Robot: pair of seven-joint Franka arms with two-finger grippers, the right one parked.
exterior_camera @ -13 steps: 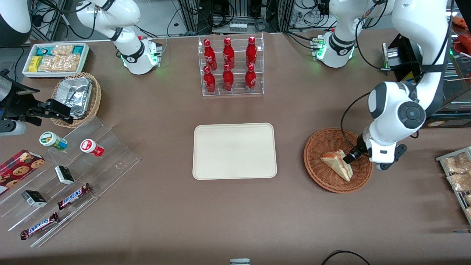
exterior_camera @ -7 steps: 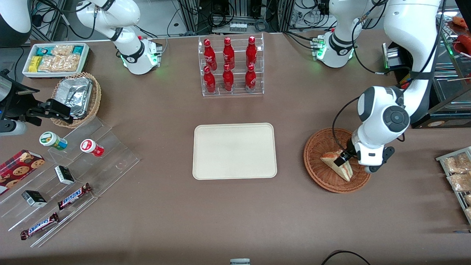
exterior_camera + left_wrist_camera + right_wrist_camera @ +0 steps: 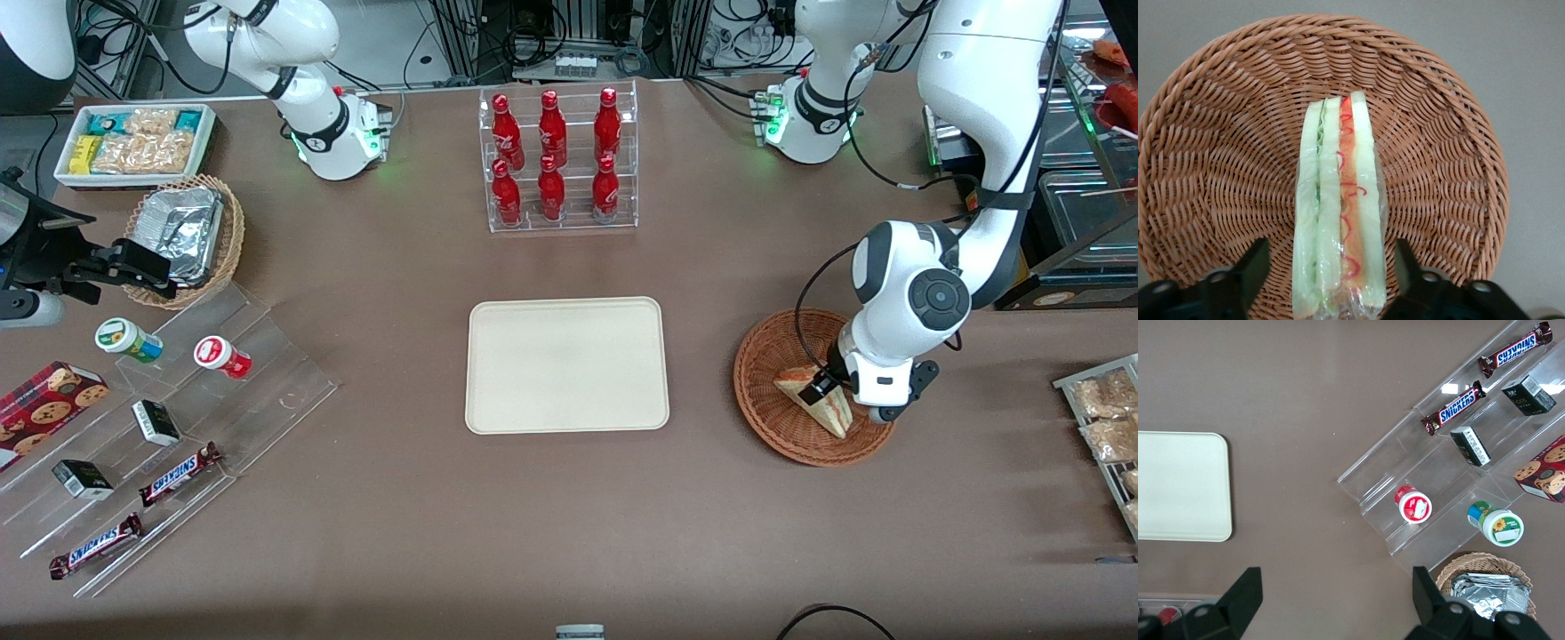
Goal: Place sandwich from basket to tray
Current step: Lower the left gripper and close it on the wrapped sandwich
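Note:
The sandwich (image 3: 825, 407) (image 3: 1340, 200), a plastic-wrapped wedge of white bread with orange and green layers, lies in the reddish-brown woven basket (image 3: 757, 391) (image 3: 1211, 160) toward the working arm's end of the table. My left gripper (image 3: 821, 385) (image 3: 1331, 257) hangs low over the basket, open. Its black fingers (image 3: 1257, 267) stand one on each side of the sandwich's wide end, with a gap between each and the wrap. The cream tray (image 3: 566, 364) (image 3: 1178, 487) lies bare at the table's middle, beside the basket.
A clear rack of red bottles (image 3: 557, 160) stands farther from the front camera than the tray. Snack packets (image 3: 1102, 418) lie at the working arm's end. Toward the parked arm's end are an acrylic step stand with snacks (image 3: 160, 427), a tan basket with foil containers (image 3: 182, 236) and a white bin (image 3: 133, 142).
The left arm's wrist has slid across the basket toward the tray. The gripper now straddles the sandwich's wide end. The sandwich has not moved.

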